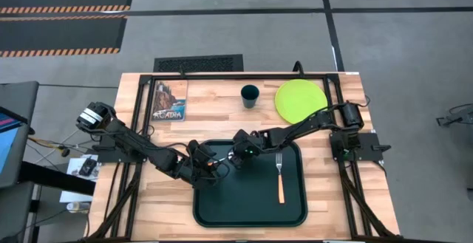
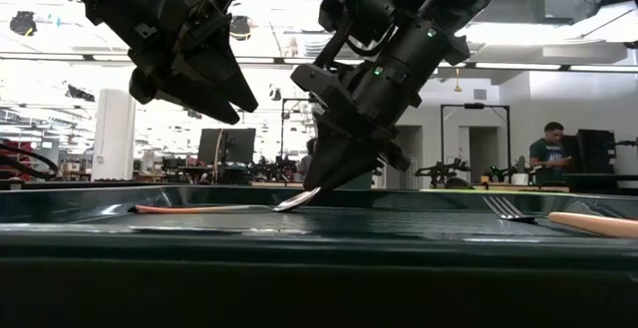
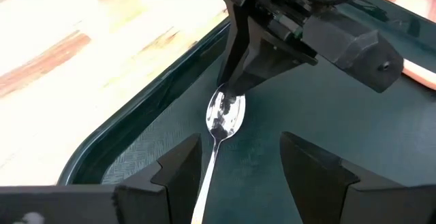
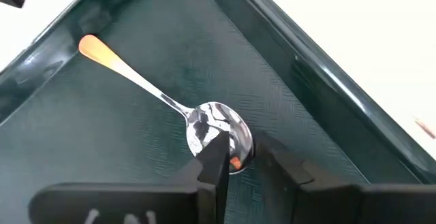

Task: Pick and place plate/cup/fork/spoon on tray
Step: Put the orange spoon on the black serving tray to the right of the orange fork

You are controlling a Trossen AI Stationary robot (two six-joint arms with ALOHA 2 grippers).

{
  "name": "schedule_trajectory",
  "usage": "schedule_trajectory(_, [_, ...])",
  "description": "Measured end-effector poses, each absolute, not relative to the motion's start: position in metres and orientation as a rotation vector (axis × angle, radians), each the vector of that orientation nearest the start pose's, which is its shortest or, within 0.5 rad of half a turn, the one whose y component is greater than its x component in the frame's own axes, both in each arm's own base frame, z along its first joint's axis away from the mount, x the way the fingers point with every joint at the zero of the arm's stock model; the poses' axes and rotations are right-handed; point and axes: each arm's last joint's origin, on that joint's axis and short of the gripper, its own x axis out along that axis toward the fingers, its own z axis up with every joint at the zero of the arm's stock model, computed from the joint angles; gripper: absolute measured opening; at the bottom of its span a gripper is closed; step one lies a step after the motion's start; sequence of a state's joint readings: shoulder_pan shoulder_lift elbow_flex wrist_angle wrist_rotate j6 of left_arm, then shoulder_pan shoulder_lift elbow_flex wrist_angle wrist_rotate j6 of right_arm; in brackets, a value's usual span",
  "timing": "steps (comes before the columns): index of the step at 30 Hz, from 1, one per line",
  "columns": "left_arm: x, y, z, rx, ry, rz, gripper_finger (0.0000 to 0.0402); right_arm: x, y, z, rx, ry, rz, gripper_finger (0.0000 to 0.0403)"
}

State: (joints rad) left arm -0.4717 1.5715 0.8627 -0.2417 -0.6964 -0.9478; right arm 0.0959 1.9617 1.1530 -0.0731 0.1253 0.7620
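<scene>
The right gripper [image 4: 240, 157] is closing around the rim of the rounded silver bowl of the orange-handled metal spoon [image 4: 157, 94], its two dark fingers nearly closed on the metal. The bowl is tipped slightly off the floor of the large dark green rectangular tray [image 1: 203, 213] in the low view, while the handle end lies flat. The spoon's long axis runs from the right jaws away toward the tray's left rim, so the handle points at the left arm's side. The left gripper [image 3: 238, 163] hovers well above the shaft with its fingers about half open, holding nothing. Farther right on the tray lies the orange-handled fork with silver tines [image 1: 279, 176], well apart from both grippers. Beyond the tray, on the wooden table [image 1: 355, 199], stand the small dark teal cup [image 1: 250, 95] and the round lime-green plate [image 1: 299, 99].
</scene>
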Motion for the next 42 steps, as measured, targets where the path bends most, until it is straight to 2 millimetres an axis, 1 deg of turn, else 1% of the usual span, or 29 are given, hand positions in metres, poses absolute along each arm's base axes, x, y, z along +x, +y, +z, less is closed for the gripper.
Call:
schedule_trajectory(3, [0.273, -0.119, 0.18, -0.369, 0.609, 0.544, 0.0184, 0.393, 0.034, 0.134, 0.613, 0.826, -0.361, 0.0086])
schedule_trajectory(9, [0.273, -0.119, 0.18, -0.367, 0.611, 0.545, 0.0184, 0.394, 0.034, 0.134, 0.611, 0.82, -0.358, 0.0071])
schedule_trajectory(11, [0.273, -0.119, 0.18, -0.367, 0.611, 0.545, 0.0184, 0.393, 0.034, 0.137, 0.612, 0.816, -0.357, 0.0056])
schedule_trajectory(15, [0.273, -0.119, 0.18, -0.367, 0.611, 0.545, 0.0184, 0.394, 0.034, 0.138, 0.609, 0.811, -0.352, 0.0012])
schedule_trajectory(20, [0.273, -0.118, 0.18, -0.366, 0.61, 0.547, 0.0184, 0.395, 0.035, 0.14, 0.607, 0.81, -0.348, 0.0011])
schedule_trajectory(22, [0.273, -0.118, 0.18, -0.365, 0.608, 0.548, 0.0184, 0.395, 0.035, 0.145, 0.589, 0.801, -0.332, 0.0005])
schedule_trajectory(26, [0.273, -0.118, 0.18, -0.361, 0.613, 0.551, 0.0184, 0.391, 0.035, 0.165, 0.567, 0.773, -0.299, 0.0004])
schedule_trajectory(30, [0.273, -0.118, 0.18, -0.364, 0.614, 0.553, 0.0184, 0.375, 0.036, 0.192, 0.493, 0.815, -0.256, 0.0003])
schedule_trajectory(34, [0.273, -0.118, 0.18, -0.365, 0.614, 0.552, 0.0184, 0.346, 0.036, 0.219, 0.399, 0.93, -0.223, 0.0002])
schedule_trajectory(36, [0.273, -0.118, 0.18, -0.365, 0.613, 0.552, 0.0184, 0.326, 0.038, 0.233, 0.344, 1.004, -0.195, 0.0002])
schedule_trajectory(40, [0.273, -0.118, 0.179, -0.367, 0.616, 0.55, 0.0184, 0.284, 0.045, 0.263, 0.24, 1.136, -0.017, 0.0002])
schedule_trajectory(42, [0.273, -0.118, 0.179, -0.366, 0.618, 0.55, 0.0184, 0.266, 0.052, 0.277, 0.189, 1.156, 0.115, 0.0001])
